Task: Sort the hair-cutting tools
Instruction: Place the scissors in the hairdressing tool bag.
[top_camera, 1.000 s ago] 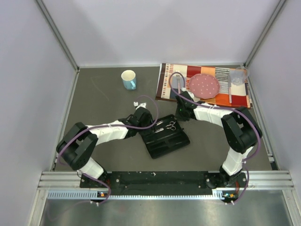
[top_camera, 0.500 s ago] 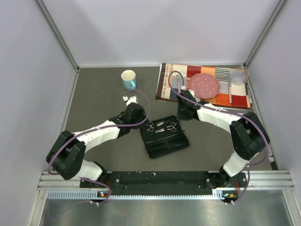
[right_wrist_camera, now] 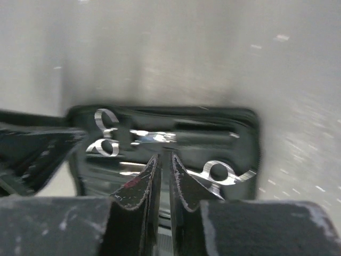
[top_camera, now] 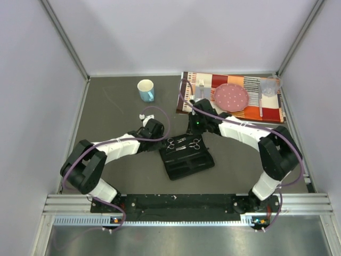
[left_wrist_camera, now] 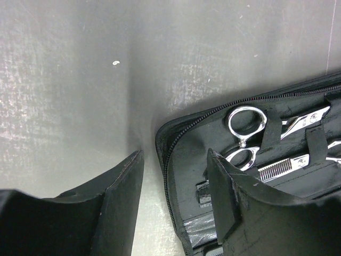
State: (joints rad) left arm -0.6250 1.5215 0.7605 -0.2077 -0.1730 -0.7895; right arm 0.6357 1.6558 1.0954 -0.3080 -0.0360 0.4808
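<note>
The right hand (right_wrist_camera: 164, 157), nearly closed, hovered over the crosswise scissors (right_wrist_camera: 154, 137); the left hand (left_wrist_camera: 175, 160) gaped astride the zip case's (left_wrist_camera: 184, 141) edge.

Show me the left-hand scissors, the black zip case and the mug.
left-hand scissors (top_camera: 170, 143): top external view, on the finger rings.
zip case (top_camera: 187, 164): top external view, on the bare near half of the open case.
mug (top_camera: 145, 86): top external view, on its open top.
</note>
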